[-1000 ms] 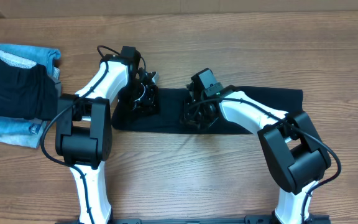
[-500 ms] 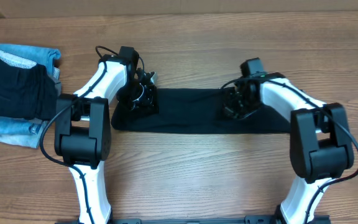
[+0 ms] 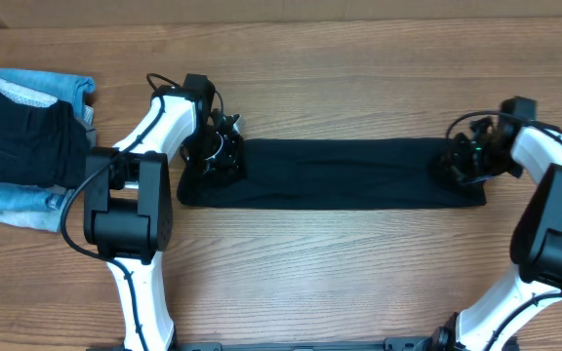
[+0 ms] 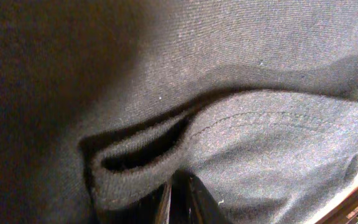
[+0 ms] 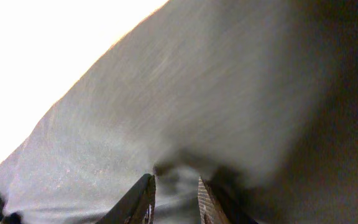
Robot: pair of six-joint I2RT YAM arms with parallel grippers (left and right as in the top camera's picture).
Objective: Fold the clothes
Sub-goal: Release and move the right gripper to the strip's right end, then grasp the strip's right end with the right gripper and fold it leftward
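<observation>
The black T-shirt point(image 3: 340, 174) lies on the wooden table as a long flat strip running left to right. My left gripper point(image 3: 220, 156) is at its left end, shut on a folded hem of the T-shirt point(image 4: 260, 143), with only the fingertips point(image 4: 179, 199) showing under the fold. My right gripper point(image 3: 457, 164) is at the strip's right end. Its fingers point(image 5: 176, 199) stand close together with the dark fabric point(image 5: 197, 93) between and around them. No neck tag shows.
A pile of light-blue denim pieces point(image 3: 22, 210) with a dark folded garment point(image 3: 18, 146) on top lies at the table's left edge. Both arm bases stand at the front edge. Bare wood point(image 3: 359, 68) lies behind and in front of the strip.
My right gripper has travelled from the middle of the shirt to its right end, and the strip now lies stretched out straight. The left gripper has stayed at the left end.
</observation>
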